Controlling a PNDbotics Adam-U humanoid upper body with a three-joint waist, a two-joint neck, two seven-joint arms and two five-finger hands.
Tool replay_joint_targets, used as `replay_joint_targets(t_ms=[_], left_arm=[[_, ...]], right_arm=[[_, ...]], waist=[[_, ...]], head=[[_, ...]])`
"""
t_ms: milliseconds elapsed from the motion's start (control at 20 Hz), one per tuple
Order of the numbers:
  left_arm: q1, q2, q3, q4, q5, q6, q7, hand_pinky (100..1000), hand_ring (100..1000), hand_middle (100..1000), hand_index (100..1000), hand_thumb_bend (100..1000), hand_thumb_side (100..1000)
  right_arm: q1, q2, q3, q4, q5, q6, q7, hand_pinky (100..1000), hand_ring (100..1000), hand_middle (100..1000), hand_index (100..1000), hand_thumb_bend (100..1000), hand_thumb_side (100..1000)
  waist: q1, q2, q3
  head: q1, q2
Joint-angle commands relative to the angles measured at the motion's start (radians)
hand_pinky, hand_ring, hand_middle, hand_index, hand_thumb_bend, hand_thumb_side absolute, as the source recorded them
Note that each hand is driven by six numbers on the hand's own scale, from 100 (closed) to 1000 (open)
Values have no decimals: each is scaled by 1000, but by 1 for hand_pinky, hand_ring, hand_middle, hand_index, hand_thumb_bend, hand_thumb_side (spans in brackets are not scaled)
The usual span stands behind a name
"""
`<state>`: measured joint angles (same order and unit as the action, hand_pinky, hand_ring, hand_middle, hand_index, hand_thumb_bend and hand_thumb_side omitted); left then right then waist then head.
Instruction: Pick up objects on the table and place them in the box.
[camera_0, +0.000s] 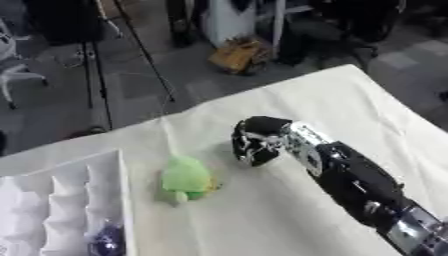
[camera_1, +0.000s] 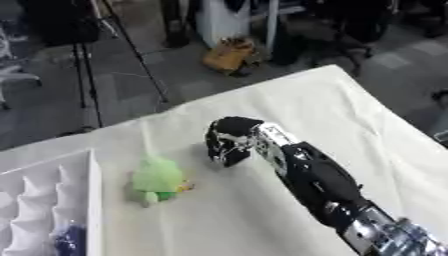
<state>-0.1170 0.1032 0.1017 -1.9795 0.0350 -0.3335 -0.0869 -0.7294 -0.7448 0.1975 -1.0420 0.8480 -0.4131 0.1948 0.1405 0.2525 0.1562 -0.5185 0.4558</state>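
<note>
A light green soft toy (camera_0: 186, 178) with a small yellow part lies on the white-covered table (camera_0: 350, 105), just right of the box. The white box (camera_0: 83, 200) with ribbed dividers sits at the lower left; a purple object (camera_0: 107, 239) lies in it near the bottom. My right hand (camera_0: 256, 141) reaches in from the lower right on a black and silver arm. It hangs just right of the toy with its fingers curled downward, and nothing shows inside them. It stands a short gap apart from the toy. The left hand shows in no view.
Beyond the table's far edge is a dark floor with a tripod stand (camera_0: 96, 75), a yellow-brown bag (camera_0: 236, 54) and a white chair (camera_0: 13, 70) at the left. The table cloth stretches bare to the right of my arm.
</note>
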Motion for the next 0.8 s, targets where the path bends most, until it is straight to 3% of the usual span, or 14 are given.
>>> replay_joint_targets(t_ms=[50,350,400,450,500,550,600,650,700,800], left_arm=[[-11,8,7,-20,0,-1,1,975,843,807,735,439,852],[-15,10,7,-20,-2,0,2,975,844,807,735,440,851],[-15,10,7,-20,-2,0,3,974,844,807,735,441,850],[-16,10,8,-20,-2,0,3,974,844,807,735,441,850],[-17,10,8,-20,-3,-1,3,974,844,807,735,440,851],[-17,10,9,-20,-3,-1,3,974,844,807,735,440,851],[-17,10,9,-20,-4,0,4,974,844,807,735,440,852],[-18,10,9,-20,-4,0,4,974,844,807,735,441,852],[-19,9,10,-20,-5,1,4,974,845,807,736,442,852],[-20,8,11,-20,-6,0,4,975,845,807,735,442,852]], right_arm=[[-18,-30,-7,-73,-28,9,-38,100,228,445,513,100,139],[-15,-38,1,-137,-57,37,-84,100,222,440,505,100,138],[-15,-38,2,-141,-59,39,-85,100,272,463,525,100,233],[-14,-39,4,-145,-56,38,-83,100,272,463,525,100,233],[-13,-40,6,-147,-52,38,-78,269,483,602,705,330,493],[-9,-45,12,-146,-28,40,-47,269,483,602,705,330,493],[-6,-49,14,-145,-1,44,-10,571,696,777,839,438,598],[-2,-55,19,-136,45,57,63,734,806,876,932,493,641],[-2,-56,16,-134,86,71,140,816,872,928,964,531,662],[-2,-56,2,-132,135,106,257,841,899,953,979,547,670]], waist=[[5,-9,-2],[1,-10,-7],[0,-11,-7],[-1,-11,-7],[-1,-11,-8],[-2,-11,-9],[-2,-11,-10],[-3,-10,-12],[-3,-9,-14],[-4,-8,-18]], head=[[0,-15],[-1,-18],[-1,-19],[-1,-20],[-1,-21],[-1,-22],[-1,-23],[-1,-22],[0,-22],[1,-24]])
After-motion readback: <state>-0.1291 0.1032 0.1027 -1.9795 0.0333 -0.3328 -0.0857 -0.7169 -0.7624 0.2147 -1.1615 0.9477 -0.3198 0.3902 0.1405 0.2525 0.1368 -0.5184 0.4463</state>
